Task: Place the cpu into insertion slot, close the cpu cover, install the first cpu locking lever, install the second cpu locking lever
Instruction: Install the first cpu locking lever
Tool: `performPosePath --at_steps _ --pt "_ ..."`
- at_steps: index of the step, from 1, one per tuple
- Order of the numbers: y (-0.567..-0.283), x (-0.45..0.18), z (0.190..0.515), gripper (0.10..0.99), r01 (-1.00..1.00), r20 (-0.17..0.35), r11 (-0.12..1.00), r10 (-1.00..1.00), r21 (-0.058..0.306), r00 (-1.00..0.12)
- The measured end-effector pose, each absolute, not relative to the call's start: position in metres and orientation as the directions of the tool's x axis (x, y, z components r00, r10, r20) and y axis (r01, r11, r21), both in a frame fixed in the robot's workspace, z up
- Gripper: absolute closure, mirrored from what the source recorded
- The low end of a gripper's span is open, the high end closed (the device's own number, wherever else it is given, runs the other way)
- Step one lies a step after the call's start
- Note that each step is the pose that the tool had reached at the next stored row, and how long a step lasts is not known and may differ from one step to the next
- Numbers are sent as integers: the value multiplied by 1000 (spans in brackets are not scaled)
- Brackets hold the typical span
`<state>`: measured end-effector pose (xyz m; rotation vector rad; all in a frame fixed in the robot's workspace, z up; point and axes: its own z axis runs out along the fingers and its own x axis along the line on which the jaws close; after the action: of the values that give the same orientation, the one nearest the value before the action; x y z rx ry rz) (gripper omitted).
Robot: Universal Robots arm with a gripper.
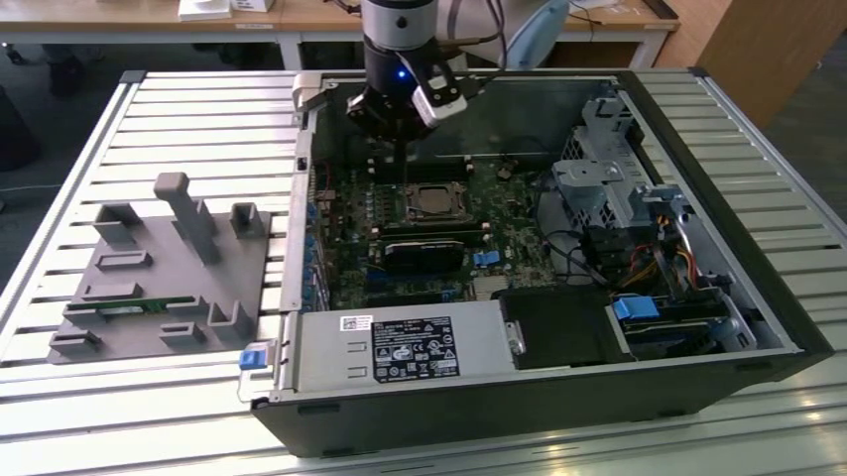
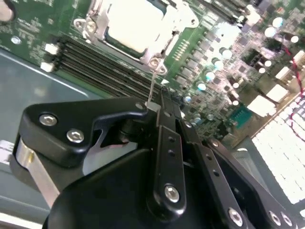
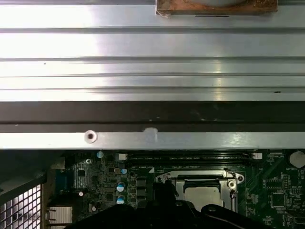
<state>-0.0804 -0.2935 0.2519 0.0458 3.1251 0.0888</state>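
The black gripper (image 1: 397,124) hangs over the open computer case (image 1: 688,159), just above the motherboard (image 1: 397,233) and a little behind the processor socket. In the second wrist view the gripper (image 2: 155,107) has its fingers (image 2: 164,143) drawn narrow, pinching the upper end of a thin wire locking lever (image 2: 151,86) that runs from the fingertips down to the corner of the socket.

The cpu (image 1: 430,202) sits flat in its socket near the middle of the board. Its top is a dull, pale silvery-grey square, washed bright by the light in the second wrist view (image 2: 136,24) and a softer grey in the first wrist view (image 3: 202,195). The cpu cover (image 2: 178,21), a thin silver frame, lies closed around it, its square window showing the chip's metal top and its corners pinned by screws; the same frame rings the chip in the first wrist view (image 3: 228,179). Dark memory slots (image 2: 95,62) run alongside the socket.

Further out, a grey power supply with a black label (image 1: 411,347) fills the case's near edge, and cables and a blue-clipped drive bay (image 1: 636,309) crowd the exterior view's right. On the slatted metal surface (image 1: 198,119), to the exterior view's left of the case, stands a grey parts fixture (image 1: 166,273) holding a small green board.
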Motion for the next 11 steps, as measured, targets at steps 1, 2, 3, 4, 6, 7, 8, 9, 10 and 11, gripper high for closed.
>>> performPosePath --at_steps 1,2,3,4,6,7,8,9,10,11 --pt "-294 -78 252 980 29 -14 998 30 57 -999" --pt "-294 -76 251 980 29 -14 998 30 57 -999" --pt "-293 -75 251 980 29 -14 998 30 57 -999" --pt "-294 -72 251 980 29 -13 998 30 57 -999" --pt "-294 -67 250 980 29 -11 998 30 57 -999" --pt "-294 -64 249 980 29 -11 998 30 57 -1000" --pt "-293 -63 249 980 29 -11 998 30 57 -1000" --pt "-294 -63 249 980 29 -11 998 30 58 -1000" --pt "-294 -63 249 980 29 -10 998 30 63 -1000" --pt "-294 -63 248 980 29 -10 996 30 79 -1000"
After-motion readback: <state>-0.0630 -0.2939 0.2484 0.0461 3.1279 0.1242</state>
